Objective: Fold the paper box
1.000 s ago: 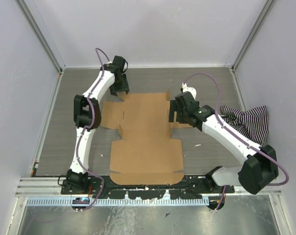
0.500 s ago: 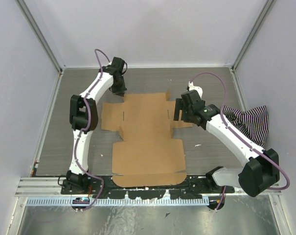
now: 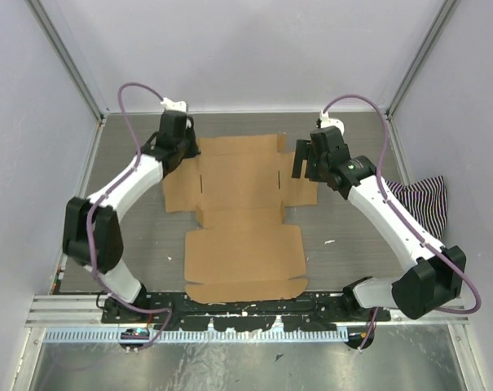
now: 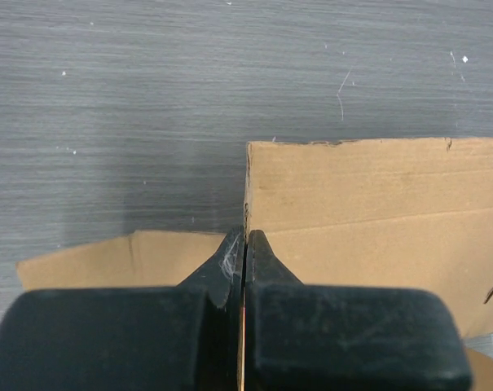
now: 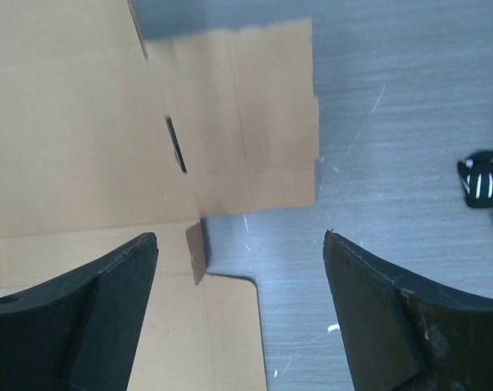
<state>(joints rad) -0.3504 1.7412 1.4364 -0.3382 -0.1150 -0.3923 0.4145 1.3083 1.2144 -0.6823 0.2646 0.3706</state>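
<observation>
The paper box (image 3: 242, 216) is a flat brown die-cut cardboard sheet spread over the middle of the table. Its far flap (image 3: 238, 147) is raised a little. My left gripper (image 3: 184, 153) is at the sheet's far-left corner, shut on the paper box. In the left wrist view the gripper (image 4: 246, 236) pinches a thin cardboard edge, with the flap (image 4: 376, 204) beside it. My right gripper (image 3: 300, 163) hovers open over the right side flap (image 5: 246, 122), holding nothing. In its wrist view the gripper (image 5: 239, 238) spans the sheet's notch and bare table.
A black-and-white striped cloth (image 3: 413, 204) lies bunched at the right wall, its edge showing in the right wrist view (image 5: 484, 179). White walls with metal posts enclose the grey table (image 3: 344, 244) on three sides. The arm bases sit on the near rail (image 3: 246, 314).
My left gripper has shut on the sheet's far-left corner and the left elbow swung out to the left. The sheet's far end shifted back. My right gripper drew slightly farther back, still open.
</observation>
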